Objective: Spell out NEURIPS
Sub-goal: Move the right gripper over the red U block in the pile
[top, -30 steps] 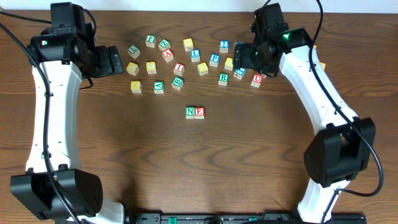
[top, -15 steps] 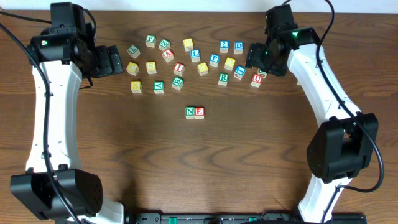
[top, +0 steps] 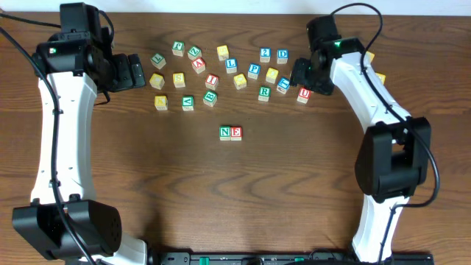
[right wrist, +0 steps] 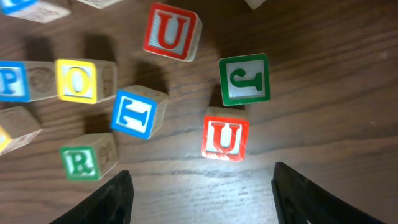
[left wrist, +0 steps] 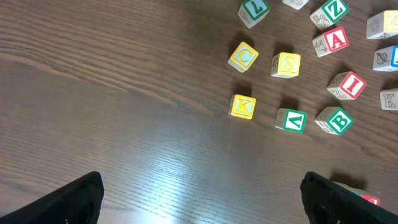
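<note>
Light-wood U cube [right wrist: 224, 137], red letter on white, lies just ahead of the right gripper [right wrist: 208, 193], centred between its parted, empty jaws. N cube [top: 225, 132] and E cube [top: 235, 132] touch mid-table. Left gripper [left wrist: 199, 190] jaws wide, empty.

Pair: green-lettered N wooden cube [top: 225, 132] touches red-lettered E wooden cube [top: 236, 132] at its 3 o'clock, mid dark wooden worktop [top: 221, 191].
Scatter: other lettered wooden cubes [top: 212, 81], apart, at the pair's 12 o'clock.
Towards scatter's 3 o'clock end: red-lettered U wooden cube [top: 304, 93], green-lettered R wooden cube [top: 263, 93] at its 9 o'clock.
</note>
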Robot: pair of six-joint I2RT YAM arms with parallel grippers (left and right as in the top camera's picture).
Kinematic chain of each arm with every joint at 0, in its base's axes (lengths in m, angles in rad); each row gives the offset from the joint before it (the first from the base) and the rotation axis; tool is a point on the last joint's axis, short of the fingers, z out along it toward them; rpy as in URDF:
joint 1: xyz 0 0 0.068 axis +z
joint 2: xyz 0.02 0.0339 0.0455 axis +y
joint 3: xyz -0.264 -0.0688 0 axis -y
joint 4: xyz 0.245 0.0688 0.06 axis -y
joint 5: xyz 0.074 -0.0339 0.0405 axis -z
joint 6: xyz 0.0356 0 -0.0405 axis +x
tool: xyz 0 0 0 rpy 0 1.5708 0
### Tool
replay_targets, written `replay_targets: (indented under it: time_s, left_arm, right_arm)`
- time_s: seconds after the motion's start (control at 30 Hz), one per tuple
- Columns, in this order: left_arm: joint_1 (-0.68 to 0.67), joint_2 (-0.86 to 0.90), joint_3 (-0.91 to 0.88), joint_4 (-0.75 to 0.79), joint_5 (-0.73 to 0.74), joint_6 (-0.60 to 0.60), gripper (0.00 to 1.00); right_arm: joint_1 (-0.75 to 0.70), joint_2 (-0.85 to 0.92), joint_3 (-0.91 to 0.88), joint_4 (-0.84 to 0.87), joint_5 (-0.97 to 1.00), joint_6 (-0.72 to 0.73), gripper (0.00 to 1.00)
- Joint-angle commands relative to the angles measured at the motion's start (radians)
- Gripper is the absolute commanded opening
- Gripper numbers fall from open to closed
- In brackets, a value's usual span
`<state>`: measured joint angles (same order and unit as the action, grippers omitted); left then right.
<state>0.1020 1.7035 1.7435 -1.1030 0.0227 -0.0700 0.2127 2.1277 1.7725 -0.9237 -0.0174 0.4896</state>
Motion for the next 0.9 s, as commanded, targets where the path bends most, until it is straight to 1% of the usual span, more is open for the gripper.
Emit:
replay_targets:
  time_s: [0.0,0.13,0.37,0.53,0.73,0.87]
  left_arm:
    - [0.004,-0.011,0.01,-0.004,-0.012,0.013,1.0]
    - [0.004,-0.011,0.01,-0.004,-0.012,0.013,1.0]
    - [0.004,-0.011,0.01,-0.004,-0.012,0.013,1.0]
    - [0.004,-0.011,0.01,-0.004,-0.012,0.013,1.0]
    - [0.004,-0.011,0.01,-0.004,-0.012,0.013,1.0]
    - [0.004,-0.011,0.01,-0.004,-0.012,0.013,1.0]
  right_arm:
    - [-0.01,0.038,-0.008,0.008,0.019,0.011,0.66]
    - [-0.013,0.069,-0.008,0.036,0.045,0.01,0.66]
    - [-0.013,0.113,-0.008,0.066,0.045,-0.032,0.63]
    - [-0.013,0.143,-0.008,0.073,0.05,-0.035,0.61]
    - [-0.013,0.148,-0.008,0.075,0.049,-0.05,0.56]
    - [-0.013,0.148,-0.008,0.073,0.05,-0.063,0.48]
